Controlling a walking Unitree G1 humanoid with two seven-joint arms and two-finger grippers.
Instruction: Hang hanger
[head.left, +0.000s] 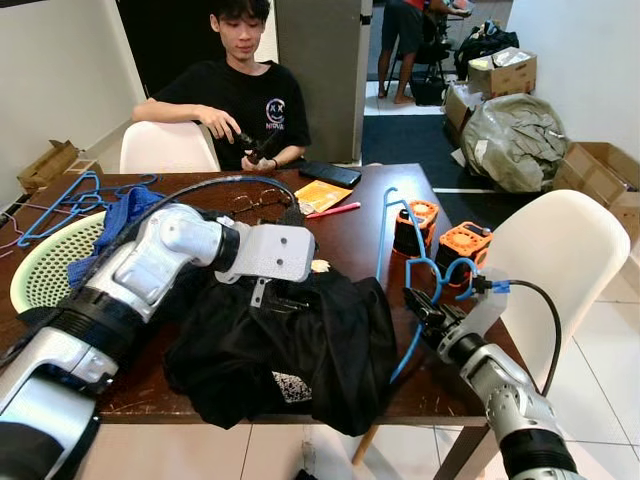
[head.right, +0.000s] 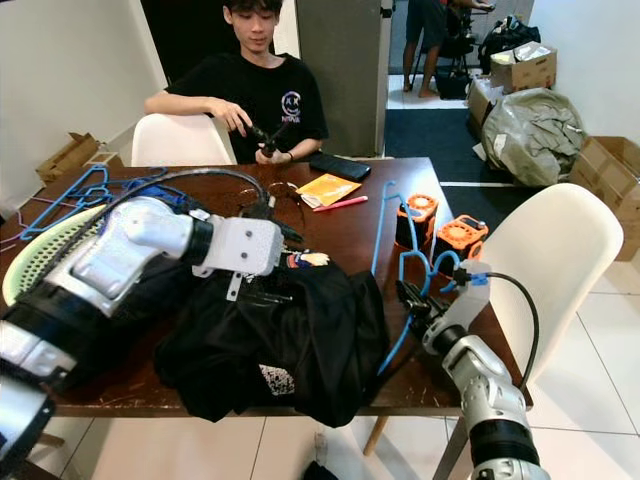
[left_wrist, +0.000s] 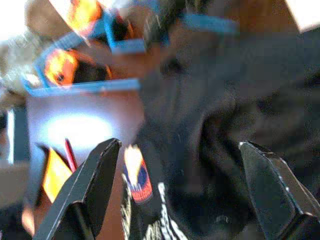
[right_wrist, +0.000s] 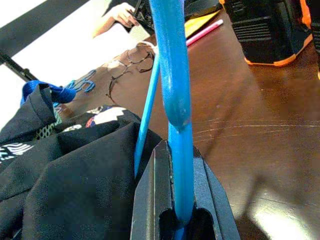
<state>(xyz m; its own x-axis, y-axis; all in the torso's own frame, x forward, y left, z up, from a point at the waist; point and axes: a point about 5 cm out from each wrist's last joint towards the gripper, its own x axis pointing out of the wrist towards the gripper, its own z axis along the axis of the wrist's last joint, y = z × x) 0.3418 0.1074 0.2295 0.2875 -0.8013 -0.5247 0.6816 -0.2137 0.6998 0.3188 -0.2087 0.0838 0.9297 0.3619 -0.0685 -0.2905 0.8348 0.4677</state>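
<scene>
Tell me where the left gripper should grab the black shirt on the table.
Take the bunched fold of the black shirt directly under the open left gripper, coming from above; the cloth lies heaped there, away from the blue hanger held by the right gripper.

Silver jointed arms, black cuffs, black-fingered right tool (head.left: 425, 310), black cable

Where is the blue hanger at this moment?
The blue hanger is held by the right gripper, on the robot's right, beside the black garment.

A seated person (head.left: 240, 85) faces the brown table (head.left: 350, 225), which carries two orange battery packs (head.left: 440, 235).
</scene>
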